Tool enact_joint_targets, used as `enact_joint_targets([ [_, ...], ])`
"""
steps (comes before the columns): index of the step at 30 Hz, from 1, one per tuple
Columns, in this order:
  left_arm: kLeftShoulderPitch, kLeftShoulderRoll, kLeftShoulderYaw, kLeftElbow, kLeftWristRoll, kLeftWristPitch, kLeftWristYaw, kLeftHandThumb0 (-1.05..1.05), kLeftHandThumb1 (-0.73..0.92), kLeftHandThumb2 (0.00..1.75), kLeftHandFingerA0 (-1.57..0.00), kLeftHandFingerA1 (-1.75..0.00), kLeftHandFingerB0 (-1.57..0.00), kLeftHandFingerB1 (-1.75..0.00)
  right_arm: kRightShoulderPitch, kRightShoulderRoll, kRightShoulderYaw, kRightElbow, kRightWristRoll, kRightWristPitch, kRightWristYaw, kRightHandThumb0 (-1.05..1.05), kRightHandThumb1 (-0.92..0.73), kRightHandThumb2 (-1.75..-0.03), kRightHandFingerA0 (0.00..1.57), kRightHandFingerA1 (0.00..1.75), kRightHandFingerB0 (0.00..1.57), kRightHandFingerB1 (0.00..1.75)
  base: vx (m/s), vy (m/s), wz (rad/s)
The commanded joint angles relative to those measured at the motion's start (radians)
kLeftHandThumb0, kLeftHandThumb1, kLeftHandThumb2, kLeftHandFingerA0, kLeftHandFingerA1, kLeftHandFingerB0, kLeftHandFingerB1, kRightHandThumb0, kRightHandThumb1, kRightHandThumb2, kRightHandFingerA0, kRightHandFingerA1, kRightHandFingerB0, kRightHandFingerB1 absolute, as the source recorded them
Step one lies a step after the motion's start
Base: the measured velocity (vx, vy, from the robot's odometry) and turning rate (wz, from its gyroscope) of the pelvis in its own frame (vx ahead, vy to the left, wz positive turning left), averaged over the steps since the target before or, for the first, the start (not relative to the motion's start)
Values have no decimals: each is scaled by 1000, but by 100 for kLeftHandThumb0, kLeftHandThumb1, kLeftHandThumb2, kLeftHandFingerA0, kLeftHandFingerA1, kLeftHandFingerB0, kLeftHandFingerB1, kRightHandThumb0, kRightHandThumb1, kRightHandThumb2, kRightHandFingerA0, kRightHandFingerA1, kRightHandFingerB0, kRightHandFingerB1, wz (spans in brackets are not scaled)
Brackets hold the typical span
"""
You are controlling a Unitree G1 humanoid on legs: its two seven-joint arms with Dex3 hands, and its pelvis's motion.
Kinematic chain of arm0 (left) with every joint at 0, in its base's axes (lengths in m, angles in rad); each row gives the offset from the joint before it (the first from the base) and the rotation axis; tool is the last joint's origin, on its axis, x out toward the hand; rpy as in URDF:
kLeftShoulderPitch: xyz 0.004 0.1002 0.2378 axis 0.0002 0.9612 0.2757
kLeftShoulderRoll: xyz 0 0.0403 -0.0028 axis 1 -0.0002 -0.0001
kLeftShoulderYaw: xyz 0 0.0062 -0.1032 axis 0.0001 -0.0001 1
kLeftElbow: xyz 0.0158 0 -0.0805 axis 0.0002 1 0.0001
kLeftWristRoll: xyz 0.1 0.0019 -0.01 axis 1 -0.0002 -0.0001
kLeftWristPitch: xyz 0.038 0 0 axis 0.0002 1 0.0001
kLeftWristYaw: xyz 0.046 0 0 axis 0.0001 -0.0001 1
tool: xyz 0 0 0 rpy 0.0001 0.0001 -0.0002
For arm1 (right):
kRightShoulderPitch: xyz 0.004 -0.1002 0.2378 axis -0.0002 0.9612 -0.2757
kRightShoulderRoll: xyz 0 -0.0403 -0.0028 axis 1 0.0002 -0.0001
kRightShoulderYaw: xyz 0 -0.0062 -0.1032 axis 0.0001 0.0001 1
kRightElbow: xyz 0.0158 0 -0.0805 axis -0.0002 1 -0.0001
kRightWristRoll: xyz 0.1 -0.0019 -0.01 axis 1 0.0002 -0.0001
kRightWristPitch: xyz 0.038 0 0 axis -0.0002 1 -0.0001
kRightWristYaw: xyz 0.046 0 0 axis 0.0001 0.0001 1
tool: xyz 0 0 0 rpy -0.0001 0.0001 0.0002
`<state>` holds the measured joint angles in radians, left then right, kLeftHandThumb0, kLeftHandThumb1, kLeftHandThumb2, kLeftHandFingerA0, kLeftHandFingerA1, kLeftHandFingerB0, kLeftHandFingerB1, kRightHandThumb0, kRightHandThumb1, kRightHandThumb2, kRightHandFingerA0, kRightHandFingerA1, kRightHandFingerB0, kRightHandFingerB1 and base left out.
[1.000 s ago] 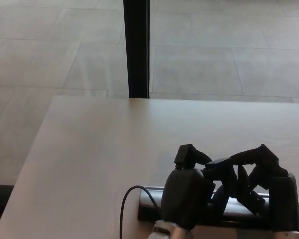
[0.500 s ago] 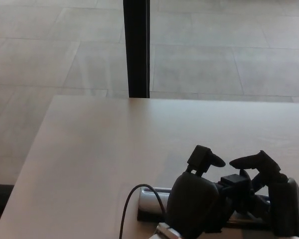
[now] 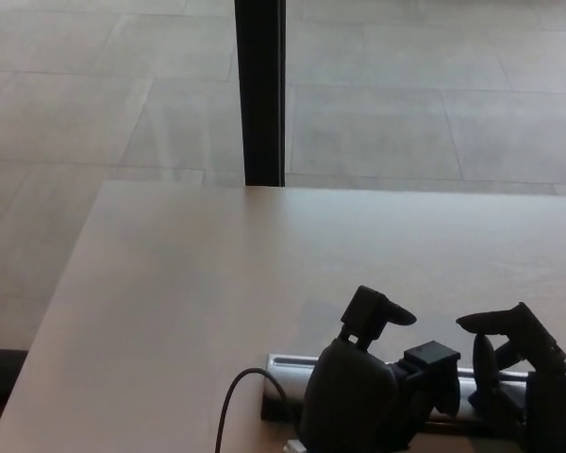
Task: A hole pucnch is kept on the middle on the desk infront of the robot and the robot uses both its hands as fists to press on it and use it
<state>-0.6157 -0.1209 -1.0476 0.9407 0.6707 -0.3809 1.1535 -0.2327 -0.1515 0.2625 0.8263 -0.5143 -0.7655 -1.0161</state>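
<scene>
The hole punch (image 3: pixel 288 364), a long silver and black bar, lies across the near edge of the desk (image 3: pixel 217 274). Most of it is hidden behind my hands. My left hand (image 3: pixel 368 392) rests on its middle part as a loose fist, with the thumb sticking up and nothing held. At the frame's right edge my right hand (image 3: pixel 528 373) sits over the punch's right end, fingers (image 3: pixel 495 324) curled in and holding nothing. A strip of the punch's silver top (image 3: pixel 467 376) shows between the two hands.
A black cable (image 3: pixel 236 396) loops up from the bottom edge beside the punch's left end. A dark vertical post (image 3: pixel 260 90) stands behind the desk's far edge. Tiled floor (image 3: pixel 66 113) lies beyond and to the left.
The two hands, bunched together over the punch a second ago, have drawn apart. The right hand has shifted right and lower, uncovering more of the punch's top.
</scene>
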Motion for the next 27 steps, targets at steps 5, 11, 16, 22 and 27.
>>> enact_joint_targets([
  [5, 2, 9, 2, 52, 153, -34, 95, -13, 44, 125, -103, -175, -74, -175, 100, -9, 39, 132, -85, 33, -88, -27, -84, -75, 90, 173, 77, 101, 0, 0, 0],
  [11, 83, 37, 127, -49, 64, -130, -1, -15, 65, 98, -94, -175, -65, -175, 79, -30, 35, 12, -126, -17, -149, -25, -65, -107, 100, 175, 78, 140, 0, 0, 0],
  [16, 111, 157, 315, -297, -53, -179, -179, -1, 63, 121, -93, -175, -64, -159, 68, -98, -52, -221, -18, -34, 10, -22, -66, -104, 95, 175, 73, 149, 0, 0, 0],
  [22, 102, 301, 532, -604, -286, -97, -451, 0, 61, 128, -89, -175, -74, -137, 6, -249, -165, -469, 157, -10, 226, -23, -56, -123, 105, 175, 75, 151, 0, 0, 0],
  [27, 137, 369, 694, -855, -837, 73, -783, -17, 62, 114, -94, -175, -78, -141, 15, -355, -241, -722, 556, 180, 462, -21, -56, -115, 106, 175, 85, 137, 0, 0, 0],
])
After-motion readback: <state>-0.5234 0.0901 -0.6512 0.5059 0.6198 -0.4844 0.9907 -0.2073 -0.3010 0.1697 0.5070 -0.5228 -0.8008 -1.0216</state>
